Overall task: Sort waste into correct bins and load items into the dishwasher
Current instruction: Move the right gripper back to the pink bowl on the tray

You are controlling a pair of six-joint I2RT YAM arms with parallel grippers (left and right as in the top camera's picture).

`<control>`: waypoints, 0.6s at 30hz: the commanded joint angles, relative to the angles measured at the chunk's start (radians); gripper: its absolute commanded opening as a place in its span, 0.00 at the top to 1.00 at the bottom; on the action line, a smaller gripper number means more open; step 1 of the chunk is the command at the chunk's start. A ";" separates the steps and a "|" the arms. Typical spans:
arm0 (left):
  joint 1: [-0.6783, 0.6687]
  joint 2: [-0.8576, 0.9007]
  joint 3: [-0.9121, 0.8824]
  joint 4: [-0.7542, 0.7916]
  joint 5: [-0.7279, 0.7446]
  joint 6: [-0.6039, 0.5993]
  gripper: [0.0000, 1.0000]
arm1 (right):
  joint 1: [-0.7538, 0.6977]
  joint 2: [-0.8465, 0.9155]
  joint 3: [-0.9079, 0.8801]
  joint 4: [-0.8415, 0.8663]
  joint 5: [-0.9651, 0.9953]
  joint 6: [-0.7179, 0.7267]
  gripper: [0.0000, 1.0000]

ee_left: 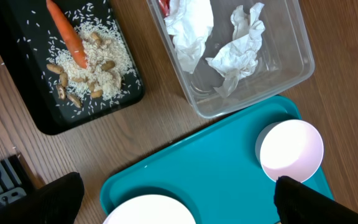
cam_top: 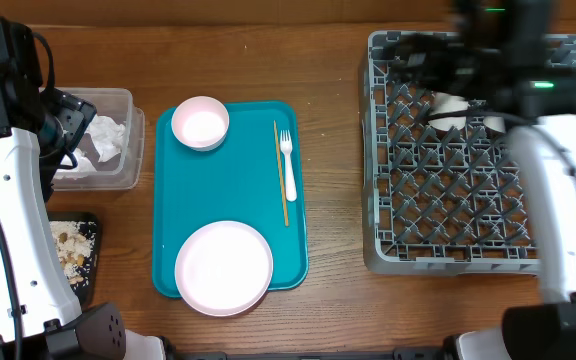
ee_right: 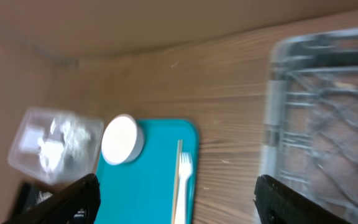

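On the teal tray (cam_top: pixel 228 190) lie a small bowl (cam_top: pixel 200 123), a pale-pink plate (cam_top: pixel 224 267), a white fork (cam_top: pixel 288 165) and a thin wooden stick (cam_top: pixel 280 172). The clear tub (ee_left: pixel 291 68) holds crumpled napkins (ee_left: pixel 238 50) and a red wrapper (ee_left: pixel 164 5). The black tray (ee_left: pixel 30 106) holds a carrot piece (ee_left: pixel 67 34) with rice and nuts (ee_left: pixel 98 62). My left gripper (ee_left: pixel 179 202) hangs open high over the clear tub's corner, empty. Above the far part of the grey dish rack (cam_top: pixel 468 200), my right gripper (ee_right: pixel 176 202) is open and empty. White tableware (cam_top: pixel 455 108) sits among the rack's pegs, partly hidden by the arm.
The teal tray sits mid-table between the tub at the left and the rack at the right, with a strip of bare wood (cam_top: pixel 333 180) between tray and rack. The right wrist view is motion-blurred.
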 commanded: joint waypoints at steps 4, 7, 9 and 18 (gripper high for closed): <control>0.004 0.006 0.007 0.002 -0.003 -0.021 0.00 | 0.308 0.263 0.008 0.169 0.162 0.012 0.26; 0.004 0.006 0.007 0.002 -0.003 -0.021 0.00 | 0.389 0.369 0.008 0.276 0.163 0.040 0.30; 0.004 0.006 0.007 0.002 -0.003 -0.021 0.00 | 0.456 0.447 0.008 0.375 0.163 0.060 0.33; 0.004 0.006 0.007 0.002 -0.003 -0.021 0.00 | 0.579 0.613 0.008 0.565 0.278 0.220 0.42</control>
